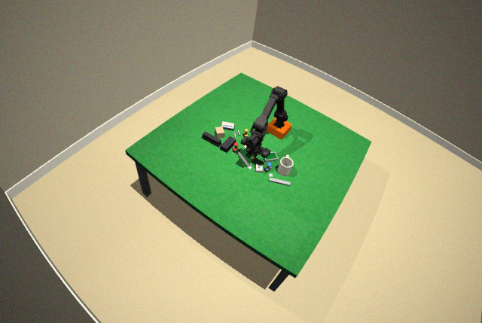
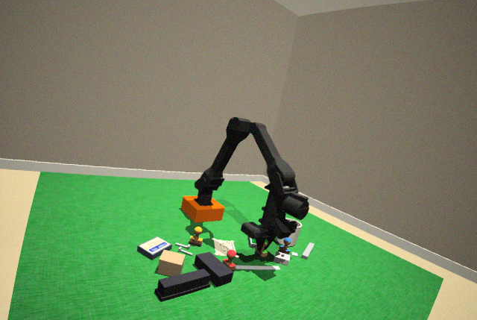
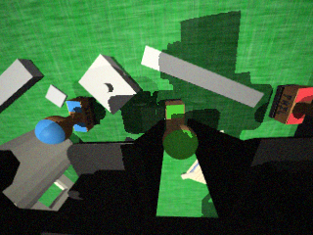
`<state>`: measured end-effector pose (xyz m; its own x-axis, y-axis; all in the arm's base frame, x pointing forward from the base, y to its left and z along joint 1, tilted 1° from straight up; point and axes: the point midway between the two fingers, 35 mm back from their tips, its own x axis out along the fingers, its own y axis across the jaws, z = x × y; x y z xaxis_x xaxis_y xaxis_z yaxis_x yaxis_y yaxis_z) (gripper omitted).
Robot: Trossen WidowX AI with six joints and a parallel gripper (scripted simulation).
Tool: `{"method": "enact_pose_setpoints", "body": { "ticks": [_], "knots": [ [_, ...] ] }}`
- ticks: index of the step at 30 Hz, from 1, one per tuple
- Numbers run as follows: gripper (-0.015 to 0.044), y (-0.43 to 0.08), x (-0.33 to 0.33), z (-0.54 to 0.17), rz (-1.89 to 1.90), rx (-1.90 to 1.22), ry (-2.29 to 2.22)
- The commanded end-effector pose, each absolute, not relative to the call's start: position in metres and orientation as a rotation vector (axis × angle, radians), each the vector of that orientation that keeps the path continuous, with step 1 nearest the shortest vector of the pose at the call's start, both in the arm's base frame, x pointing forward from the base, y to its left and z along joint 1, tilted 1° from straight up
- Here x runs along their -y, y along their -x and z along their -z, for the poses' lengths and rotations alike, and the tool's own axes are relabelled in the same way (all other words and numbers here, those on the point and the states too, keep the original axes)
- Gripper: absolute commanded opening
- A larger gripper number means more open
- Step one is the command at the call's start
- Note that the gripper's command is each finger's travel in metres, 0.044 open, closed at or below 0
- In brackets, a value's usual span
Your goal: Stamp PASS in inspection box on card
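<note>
Far left, a flat box point(image 1: 227, 125) point(image 2: 153, 247) shows a pale top with a blue patch; it may be the pad, but I can't be sure. Next, a plain tan block point(image 1: 219, 132) point(image 2: 171, 263), sharp-cornered, and a smooth black block point(image 1: 227, 144) point(image 2: 213, 268) on the near side. The yellow stamp point(image 1: 245, 132) point(image 2: 197, 230) stands beyond them, round knob over a brown foot. Now the card point(image 1: 245, 147) point(image 2: 224, 247) point(image 3: 196, 172), cream and thin, its box too small to read, so I can't confirm any print.

Just nearer, the red stamp point(image 1: 236, 144) point(image 2: 231, 254) point(image 3: 303, 105), then a slim grey bar point(image 1: 244, 159) point(image 2: 256, 268) point(image 3: 210, 78). And here's the action! The gripper point(image 1: 253, 159) point(image 2: 264, 245) point(image 3: 175, 123) is closed part way, pinching the green stamp point(image 1: 252, 159) point(image 2: 264, 253) point(image 3: 180, 143), likely PASS, upright and low over the felt-like green top; whether it's off the surface, I can't tell.

Right again, a white block point(image 1: 259, 167) point(image 2: 282, 257) point(image 3: 109, 83) and the glossy-knobbed blue stamp point(image 1: 268, 166) point(image 2: 287, 241) point(image 3: 49, 130). Grasp made, I'd say; inking, printing and putting back look left to do.
</note>
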<state>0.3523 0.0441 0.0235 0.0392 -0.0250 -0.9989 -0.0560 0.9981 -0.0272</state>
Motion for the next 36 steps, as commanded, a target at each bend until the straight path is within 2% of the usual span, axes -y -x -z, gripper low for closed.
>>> {"method": "enact_pose_setpoints", "body": {
  "ticks": [1, 36],
  "knots": [
    [0.0, -0.352, -0.044, -0.026, -0.019, -1.532, 0.065],
    [0.0, -0.352, -0.045, -0.043, -0.017, -1.532, 0.067]
  ]
}}
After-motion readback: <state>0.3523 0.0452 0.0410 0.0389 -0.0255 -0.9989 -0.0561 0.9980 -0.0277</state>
